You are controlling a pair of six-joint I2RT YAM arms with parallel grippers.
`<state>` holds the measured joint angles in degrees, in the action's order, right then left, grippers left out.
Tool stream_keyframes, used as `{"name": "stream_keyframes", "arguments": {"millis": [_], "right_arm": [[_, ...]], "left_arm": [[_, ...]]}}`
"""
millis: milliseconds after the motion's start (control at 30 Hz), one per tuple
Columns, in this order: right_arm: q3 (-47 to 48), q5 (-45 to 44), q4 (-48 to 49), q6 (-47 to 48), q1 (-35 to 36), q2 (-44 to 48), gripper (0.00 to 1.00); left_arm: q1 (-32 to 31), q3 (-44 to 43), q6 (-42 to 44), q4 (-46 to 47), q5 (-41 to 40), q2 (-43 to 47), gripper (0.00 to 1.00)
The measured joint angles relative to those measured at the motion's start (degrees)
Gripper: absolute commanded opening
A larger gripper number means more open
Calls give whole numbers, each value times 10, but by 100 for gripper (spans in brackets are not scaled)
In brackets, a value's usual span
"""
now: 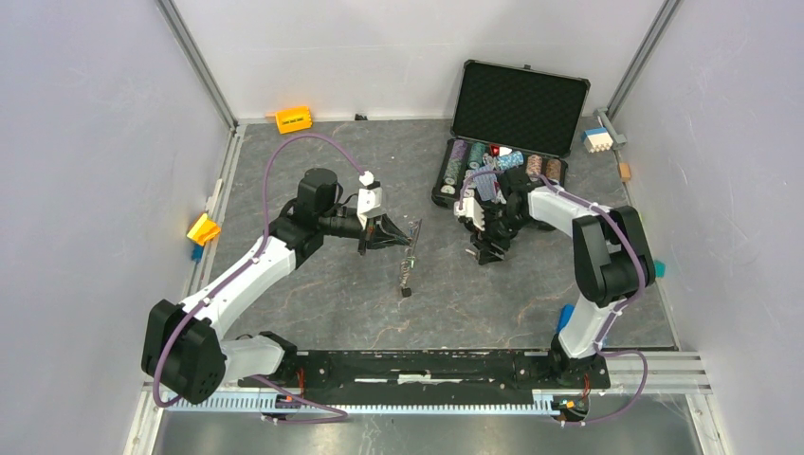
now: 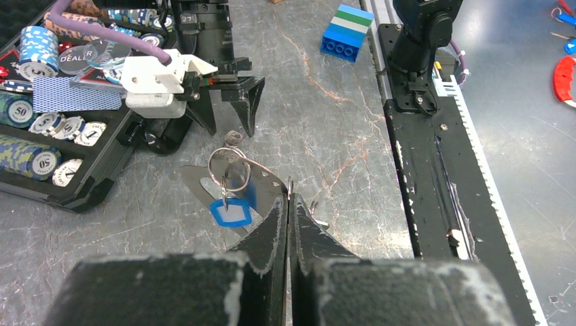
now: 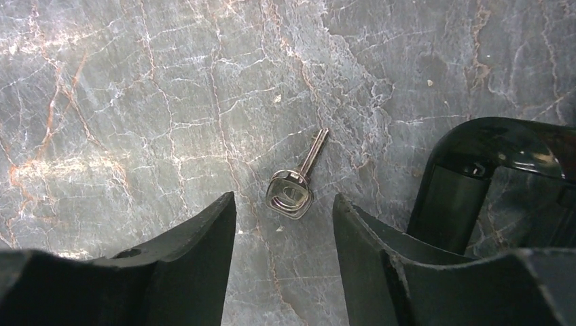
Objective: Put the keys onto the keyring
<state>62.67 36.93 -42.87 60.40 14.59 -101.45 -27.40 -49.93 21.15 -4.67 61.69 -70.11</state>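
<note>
Right wrist view: right gripper (image 3: 282, 201) hovers with jaws open over one key (image 3: 297, 182) lying flat on the table (image 3: 136, 102). Left gripper (image 2: 288, 202), jaws closed, grips the keyring (image 2: 229, 166) above the table, chain (image 1: 409, 265) hanging.

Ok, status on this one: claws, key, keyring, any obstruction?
Left claw shut on the keyring. Right claw open, poised over a key lying flat on the table, not gripped. Nothing between claw and key.
</note>
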Motion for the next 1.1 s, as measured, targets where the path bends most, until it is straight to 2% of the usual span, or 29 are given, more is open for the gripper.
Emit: {"name": "stream_keyframes", "arguments": {"millis": [233,567,933,1033,1100], "right_arm": [[-2,0,20,4,10,-10,57],[-51,-11,65,12,27,15,39],[-86,-45,73,15,29,50,27],[-87,-44,74,13,29,51,10],[-87,-43,75,10,29,51,5]], "left_arm": [[1,0,1,0,0,0,2],[1,0,9,-3,4,0,2],[1,0,9,-10,4,2,2],[1,0,9,-10,4,2,2],[1,0,9,-10,4,2,2]]}}
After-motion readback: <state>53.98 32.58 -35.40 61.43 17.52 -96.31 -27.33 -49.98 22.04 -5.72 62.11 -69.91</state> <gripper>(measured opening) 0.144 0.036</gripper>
